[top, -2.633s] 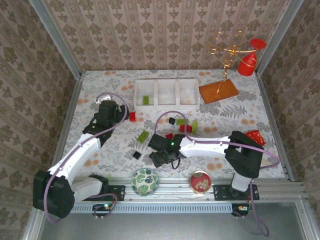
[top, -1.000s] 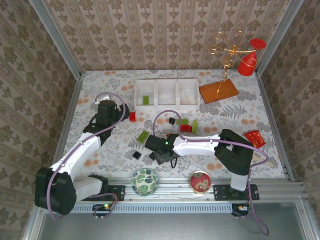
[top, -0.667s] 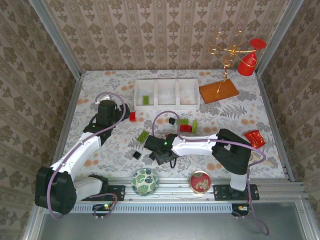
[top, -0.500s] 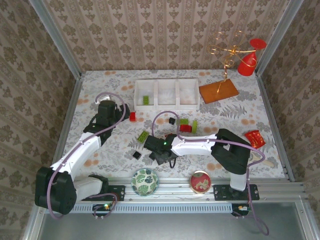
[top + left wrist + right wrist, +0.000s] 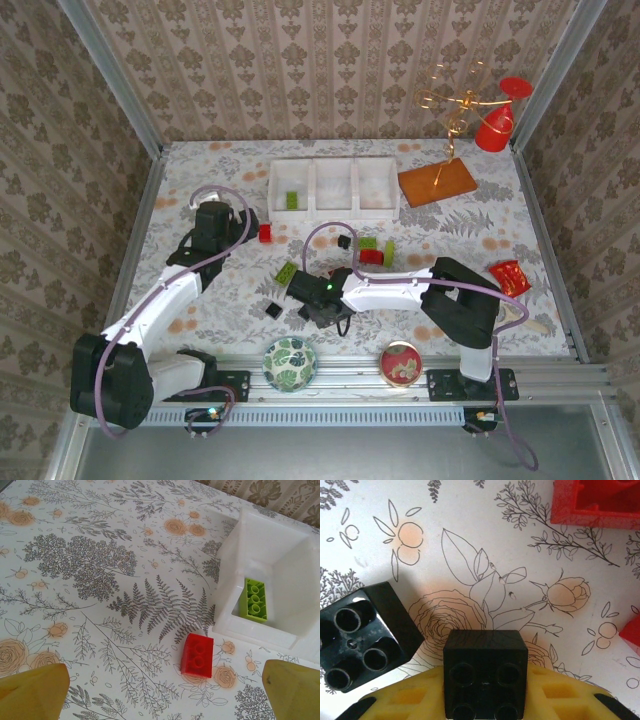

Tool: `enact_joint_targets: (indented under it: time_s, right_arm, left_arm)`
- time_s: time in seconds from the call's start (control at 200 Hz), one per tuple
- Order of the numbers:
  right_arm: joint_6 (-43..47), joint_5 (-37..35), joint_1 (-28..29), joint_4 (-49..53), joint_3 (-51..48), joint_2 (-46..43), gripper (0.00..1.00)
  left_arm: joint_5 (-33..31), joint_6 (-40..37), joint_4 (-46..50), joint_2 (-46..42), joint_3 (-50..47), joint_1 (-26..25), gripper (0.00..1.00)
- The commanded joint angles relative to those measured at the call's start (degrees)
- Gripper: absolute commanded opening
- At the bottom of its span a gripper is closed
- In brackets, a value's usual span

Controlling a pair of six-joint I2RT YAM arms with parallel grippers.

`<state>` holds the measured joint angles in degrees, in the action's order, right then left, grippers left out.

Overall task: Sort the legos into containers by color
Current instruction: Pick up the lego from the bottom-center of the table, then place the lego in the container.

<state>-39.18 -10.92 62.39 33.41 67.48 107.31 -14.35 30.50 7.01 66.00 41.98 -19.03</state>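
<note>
Chiefly, the risk sits with the black cube (image 5: 485,655) at the bottom centre of the right wrist view. The right gripper (image 5: 485,702) has it pinched between its yellow pads (image 5: 420,692), and part of the cube seems to stand beyond them, so a quick lift could let it twist or slip out. A second black brick (image 5: 365,635) lies just beside it at the left of that frame, apart but close, and a sideways drift on the way up would likely nudge it. Another hazard is the drop. In the top view the tray (image 5: 333,214) lies at upper centre, well apart from the cube. Its left compartment holds a green brick (image 5: 291,200), so the cube belongs in one of the other two.

The right jaws are closed on the cube, pads touching its two sides. The left gripper (image 5: 164,672) stands wide open and holds nothing, its fingers (image 5: 32,690) at the bottom corners of the left wrist view. A red brick (image 5: 196,655) lies on the table (image 5: 100,580) just ahead, between them and untouched, beside the tray's near wall.
</note>
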Motion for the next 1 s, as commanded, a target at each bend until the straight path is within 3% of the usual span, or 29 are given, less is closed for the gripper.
enact_joint_targets:
  time_s: [0.0, 0.38, 0.595, 0.995]
  right_arm:
    - [-0.1, -1.2, -0.7, 1.2, -0.1, -1.3, 0.33]
    - [1.8, -3.4, -3.3, 1.1, 0.1, -8.3, 0.27]
    - [7.0, -3.9, -10.8, -0.6, 3.5, -11.3, 0.27]
    - [16.6, -4.2, -23.7, -1.6, 25.0, 3.9, 0.27]
  left_arm:
    - [0.3, 1.3, -0.4, 0.0, -0.4, 0.3, 1.0]
    - [0.0, 0.7, 0.2, -0.5, -0.1, 0.3, 1.0]
    - [-0.1, -0.1, 0.9, -1.3, -0.1, 0.4, 1.0]
    - [1.8, -2.6, 5.4, -5.7, -1.7, 0.1, 1.0]
